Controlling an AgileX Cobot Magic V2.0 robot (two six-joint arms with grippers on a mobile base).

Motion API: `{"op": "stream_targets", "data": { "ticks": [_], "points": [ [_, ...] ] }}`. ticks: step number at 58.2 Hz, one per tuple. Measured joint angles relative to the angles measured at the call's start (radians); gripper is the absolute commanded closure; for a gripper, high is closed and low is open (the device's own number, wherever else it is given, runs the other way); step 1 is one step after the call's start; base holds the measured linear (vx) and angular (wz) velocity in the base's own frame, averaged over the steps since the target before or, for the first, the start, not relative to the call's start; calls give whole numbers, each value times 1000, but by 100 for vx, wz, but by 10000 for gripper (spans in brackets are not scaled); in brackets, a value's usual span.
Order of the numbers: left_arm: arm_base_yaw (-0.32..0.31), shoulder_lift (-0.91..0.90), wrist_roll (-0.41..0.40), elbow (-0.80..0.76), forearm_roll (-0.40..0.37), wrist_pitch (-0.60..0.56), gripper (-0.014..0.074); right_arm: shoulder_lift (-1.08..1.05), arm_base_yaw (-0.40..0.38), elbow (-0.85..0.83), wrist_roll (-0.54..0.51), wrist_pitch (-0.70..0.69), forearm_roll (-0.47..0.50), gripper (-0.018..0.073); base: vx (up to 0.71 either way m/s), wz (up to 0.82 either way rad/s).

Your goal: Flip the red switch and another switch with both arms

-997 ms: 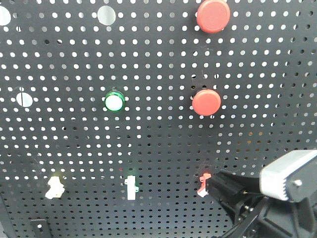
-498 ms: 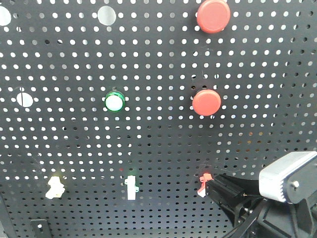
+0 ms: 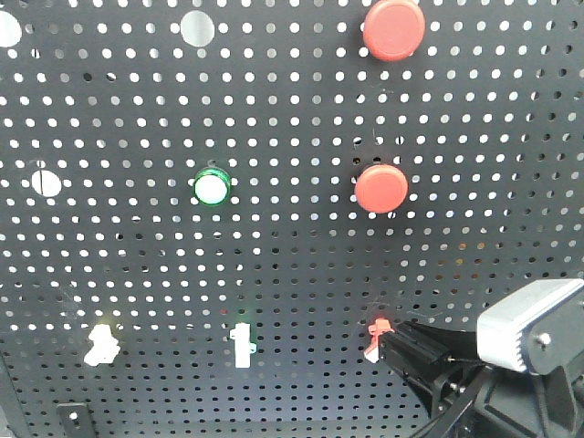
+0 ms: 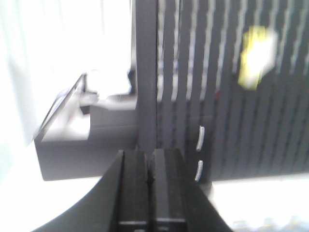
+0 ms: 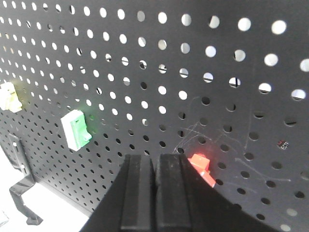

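Observation:
The red switch [image 3: 375, 336] sits low on the black pegboard [image 3: 292, 265], right of centre. My right gripper [image 3: 391, 349] reaches in from the lower right, shut with nothing in it, its tips against the switch's right side. In the right wrist view the shut fingers [image 5: 170, 166] stand just left of the red switch [image 5: 202, 169]. The other switch, pale yellow [image 3: 100, 344], is at the lower left. My left gripper [image 4: 150, 154] is shut and empty, by the board's edge. The blurred yellow switch [image 4: 256, 55] lies up and to its right. The left arm is out of the front view.
A white toggle with a green base [image 3: 241, 345] stands between the two switches. Higher up are a lit green button [image 3: 210, 188] and two big red push buttons [image 3: 380, 187] [image 3: 393, 28]. A black bracket [image 3: 69, 416] holds the board's lower left corner.
My right gripper has stayed still at the red switch. The switches look unchanged.

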Motion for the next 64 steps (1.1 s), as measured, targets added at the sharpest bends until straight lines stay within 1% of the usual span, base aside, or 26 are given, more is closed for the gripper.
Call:
{"op": "stream_targets", "data": {
  "ticks": [6,12,51,58,64],
  "points": [
    [10,-22,10,2,0,52,594,0,0,0,0,-1,0,566,0,0],
    [27,-23,13,2,0,77,594,0,0,0,0,0,0,566,0,0],
    [30,-23,16,2,0,81,594,-8,-5,6,-10,-13,1,566,0,0],
    [30,-23,16,2,0,84,594,-92,-27,62,-31,-38,1,566,0,0],
    [30,-23,16,2,0,85,594,-243,-83,146,-33,-69,1,566,0,0]
  ]
}}
